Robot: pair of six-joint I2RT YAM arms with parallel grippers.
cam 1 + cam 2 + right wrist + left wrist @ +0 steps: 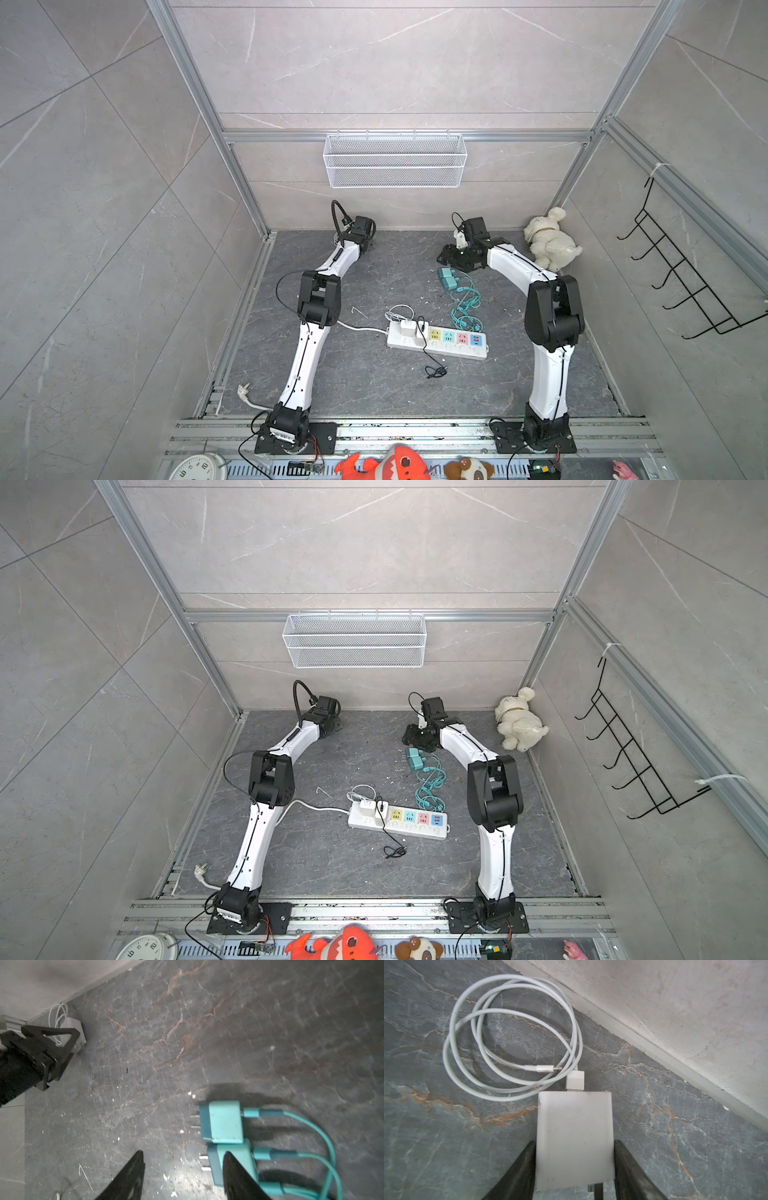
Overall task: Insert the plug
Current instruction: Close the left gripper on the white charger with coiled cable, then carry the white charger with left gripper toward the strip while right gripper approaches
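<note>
Left gripper (575, 1142): clamped on white charger (574, 1122), close to the wall (675, 1012).
Right gripper (184, 1153): jaws apart, empty, just beside teal charger (243, 1153).

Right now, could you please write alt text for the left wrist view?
The left gripper holds a white charger between its black fingers. The charger's white cable lies coiled on the grey stone floor, beside a pale wall.

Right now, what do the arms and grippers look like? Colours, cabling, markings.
Both match: left arm and right arm have curved white links, chunky black joints and black base plates. Thin black cables run along the shells and loop at the wrists. The left gripper and right gripper are matte black, with fingers tapering to wedge tips. No markings legible.
</note>
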